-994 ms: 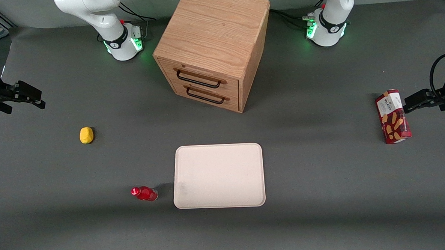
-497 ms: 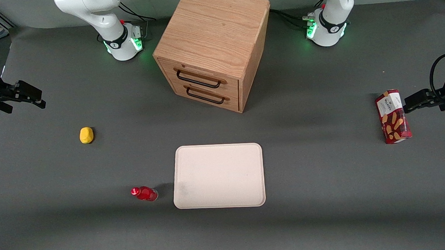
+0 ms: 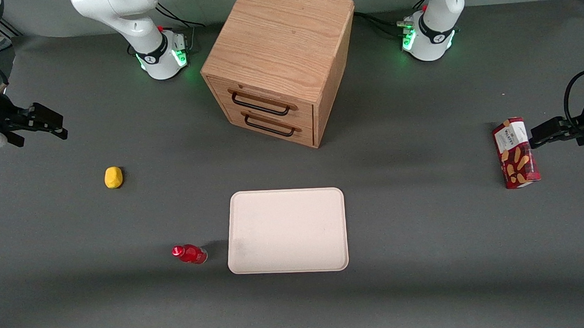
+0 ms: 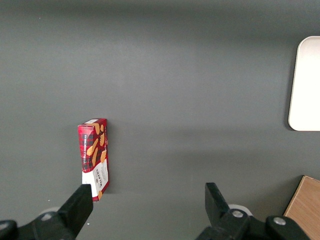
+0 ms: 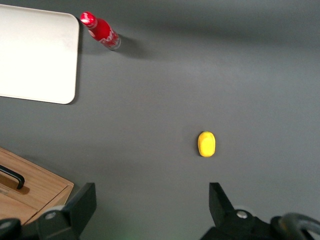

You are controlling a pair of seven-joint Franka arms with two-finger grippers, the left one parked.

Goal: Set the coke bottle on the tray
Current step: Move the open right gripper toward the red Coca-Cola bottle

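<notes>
My hand [image 3: 49, 126] hangs up in the air over my own end of the desk [image 3: 423, 237]. It holds nothing. Its two fingers [image 5: 80, 205] are spread wide apart, and I can see bare grey desk between them.

The coke bottle [image 3: 189, 253] is a tiny red thing with a red cap. It sits on the desk just beside the tray [image 3: 287, 230], near one of the tray's short sides. There is a thin strip of grey between them, so they do not touch. The bottle is much smaller than the tray. From my wrist I see it again [image 5: 101, 32], close to a round corner of the tray [image 5: 35, 55]. The bottle is well apart from my hand and nearer to the front camera than my hand is.

The tray is flat and pale pink with a low rim. Nothing lies on it.

A little yellow lump [image 3: 113, 177] rests on the desk between my hand and the bottle. It touches neither one.

A wooden cabinet [image 3: 280, 61] with two drawers and dark handles stands farther from the front camera than the tray.

A red snack box [image 3: 515, 153] lies toward the parked arm's end of the desk, well apart from everything else.
</notes>
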